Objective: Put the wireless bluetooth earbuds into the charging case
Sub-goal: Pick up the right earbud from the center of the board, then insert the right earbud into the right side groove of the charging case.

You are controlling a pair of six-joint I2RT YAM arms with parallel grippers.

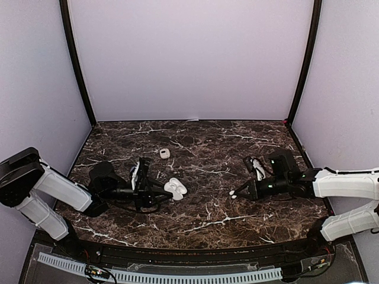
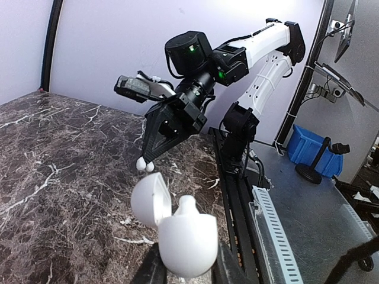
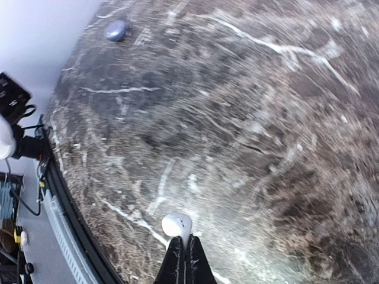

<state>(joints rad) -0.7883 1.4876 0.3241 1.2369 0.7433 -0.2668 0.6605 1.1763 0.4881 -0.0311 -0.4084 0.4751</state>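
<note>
The dark marble worktop (image 1: 201, 139) fills the middle of the top view. Pale walls (image 1: 189, 59) box it in at the back and on both sides, and its near edge runs along a black rail (image 1: 195, 251) at the bottom of the frame.

My left arm (image 1: 53, 189) reaches in from the lower left and my right arm (image 1: 346, 183) from the lower right. A broad band of bare marble lies between my two hands.

My left hand (image 1: 161, 190), left of centre, is narrowed onto the white case (image 1: 175, 188), gripping its lower half from both sides. The lid (image 2: 151, 200) stands open, tilted toward the left of the left wrist view.

A small pale oval piece (image 1: 164, 153) lies alone just above the case in the top view, with open stone all round it.

My right hand (image 1: 237, 193), right of centre and well apart from the case, is pinched tight on a white earbud (image 1: 233, 194). The bud sticks out just past my fingertips (image 3: 177, 260), nearer the front edge than the back wall. I cannot tell whether it touches the marble.
</note>
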